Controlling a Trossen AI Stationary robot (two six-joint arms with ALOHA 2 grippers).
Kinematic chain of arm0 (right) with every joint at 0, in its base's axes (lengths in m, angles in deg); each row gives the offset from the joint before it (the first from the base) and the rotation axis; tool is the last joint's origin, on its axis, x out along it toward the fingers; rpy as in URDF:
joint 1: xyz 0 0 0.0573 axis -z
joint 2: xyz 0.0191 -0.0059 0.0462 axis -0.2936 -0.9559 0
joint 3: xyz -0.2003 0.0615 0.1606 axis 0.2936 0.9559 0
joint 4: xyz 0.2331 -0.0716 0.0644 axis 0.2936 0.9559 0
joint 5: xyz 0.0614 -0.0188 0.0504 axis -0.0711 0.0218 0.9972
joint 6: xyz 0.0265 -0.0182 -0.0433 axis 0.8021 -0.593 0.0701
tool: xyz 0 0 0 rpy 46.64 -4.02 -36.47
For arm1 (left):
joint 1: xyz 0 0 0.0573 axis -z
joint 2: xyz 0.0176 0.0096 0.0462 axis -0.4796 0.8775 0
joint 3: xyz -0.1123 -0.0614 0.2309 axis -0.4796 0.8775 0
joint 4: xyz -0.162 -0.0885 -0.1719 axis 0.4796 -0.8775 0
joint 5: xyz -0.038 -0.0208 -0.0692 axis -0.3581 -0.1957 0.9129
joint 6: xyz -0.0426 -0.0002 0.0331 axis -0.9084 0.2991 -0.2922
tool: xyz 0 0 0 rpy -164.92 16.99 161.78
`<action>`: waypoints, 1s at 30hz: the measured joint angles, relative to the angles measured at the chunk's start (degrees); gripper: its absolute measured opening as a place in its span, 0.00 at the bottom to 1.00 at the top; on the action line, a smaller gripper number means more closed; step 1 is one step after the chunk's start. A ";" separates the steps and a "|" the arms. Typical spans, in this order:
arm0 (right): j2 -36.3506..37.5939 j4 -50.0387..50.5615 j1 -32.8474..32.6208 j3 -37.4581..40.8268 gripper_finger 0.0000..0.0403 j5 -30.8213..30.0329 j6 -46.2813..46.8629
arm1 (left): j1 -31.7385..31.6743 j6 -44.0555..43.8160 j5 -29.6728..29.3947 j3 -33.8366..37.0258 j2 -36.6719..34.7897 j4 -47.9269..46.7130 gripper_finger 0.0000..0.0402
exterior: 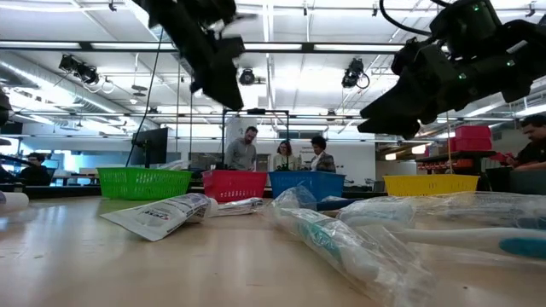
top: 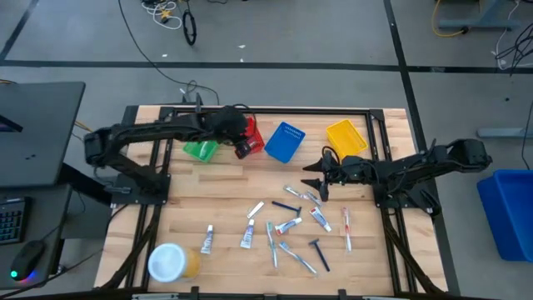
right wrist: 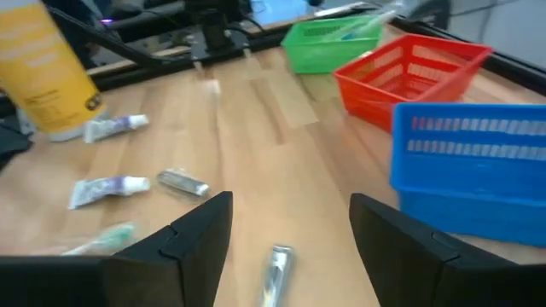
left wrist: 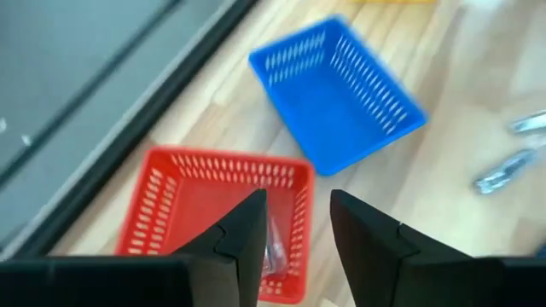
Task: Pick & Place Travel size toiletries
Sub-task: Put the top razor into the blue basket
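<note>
The travel size toiletries lie loose on the wooden table: white tubes, thin toothbrushes, dark razors and clear-wrapped pieces. My left gripper hangs open over the red basket, where a small wrapped item lies on the basket floor between the fingers. My right gripper is open and hovers low over the table near the far end of the scatter, with a silvery wrapped piece lying just ahead of it. In the high view my left gripper is at the red basket and my right gripper is beside the pile.
A row of baskets stands along the far side: green, red, blue, yellow. The green basket holds a toothbrush. A big white-lidded yellow jar stands near the left front corner. People stand in the room beyond the table.
</note>
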 joint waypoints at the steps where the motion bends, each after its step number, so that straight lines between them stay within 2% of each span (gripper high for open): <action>1: -0.64 -1.13 -0.64 0.00 0.61 0.00 0.08 | 0.91 0.01 -0.44 -0.02 -1.36 -0.51 0.34; 4: -2.63 -4.21 -2.66 0.00 0.60 0.00 1.64 | 4.01 1.63 -0.77 1.27 -4.54 -1.07 0.33; 7: -4.79 -5.40 -4.46 -0.15 0.59 0.00 2.91 | 7.24 3.50 -1.79 6.44 -7.89 3.16 0.32; 13: -10.87 -2.48 -7.85 -5.93 0.61 0.02 3.37 | 11.21 2.69 -5.09 21.92 -15.65 20.54 0.34; 19: -20.15 6.77 -9.09 -14.50 0.60 0.11 3.39 | 11.79 0.04 -3.15 34.14 -20.64 39.35 0.32; 23: -25.96 13.61 -9.58 -19.52 0.58 1.07 4.54 | 11.77 -0.11 -3.17 37.98 -21.19 45.31 0.31; 26: -29.28 17.70 -9.99 -22.23 0.58 1.11 5.83 | 11.77 -0.37 -3.20 38.69 -20.96 45.85 0.31; 30: -32.84 18.09 -10.85 -24.24 0.59 1.46 7.28 | 11.82 -0.92 -3.18 38.66 -20.74 45.79 0.31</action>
